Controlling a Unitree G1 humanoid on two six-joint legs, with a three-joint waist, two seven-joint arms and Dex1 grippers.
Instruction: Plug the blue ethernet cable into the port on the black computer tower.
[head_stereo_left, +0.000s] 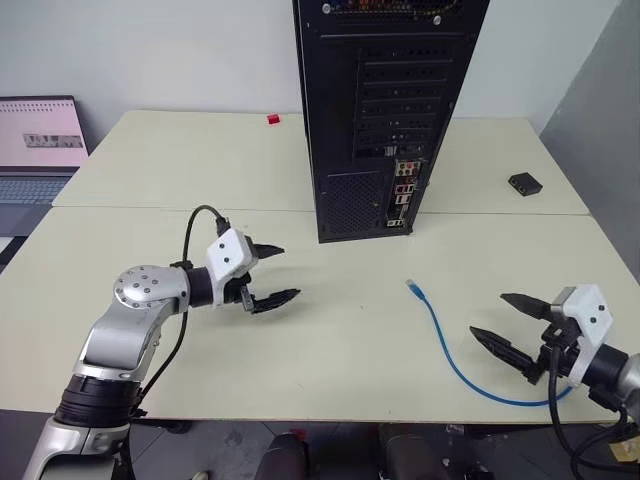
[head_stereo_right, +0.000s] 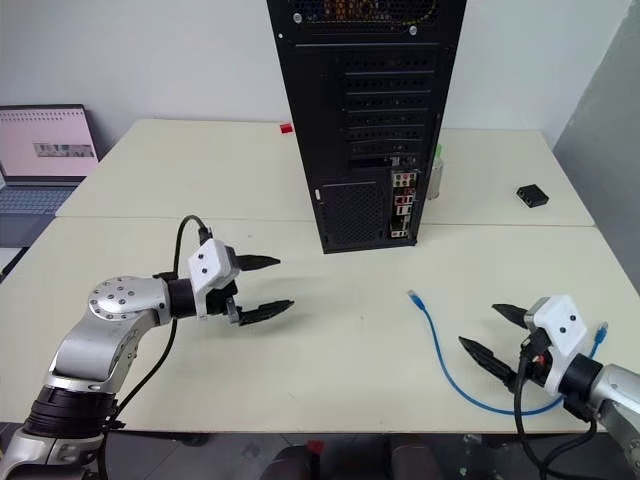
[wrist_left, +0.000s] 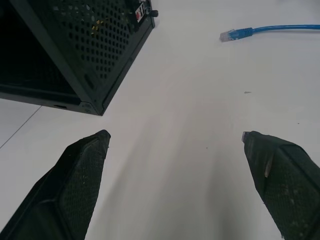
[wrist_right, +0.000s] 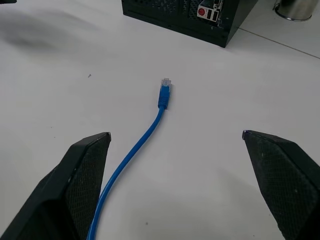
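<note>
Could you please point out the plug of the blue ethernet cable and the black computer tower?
Blue ethernet cable (wrist_right: 164, 91), right wrist view, on its plug end lying on the table.
Black computer tower (head_stereo_left: 345, 110), left eye view, on its bare rear panel.

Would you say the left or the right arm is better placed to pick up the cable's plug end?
Probably the right: the right gripper, jaws open, faces the blue ethernet cable lying between them. The left gripper sits farther off.
</note>
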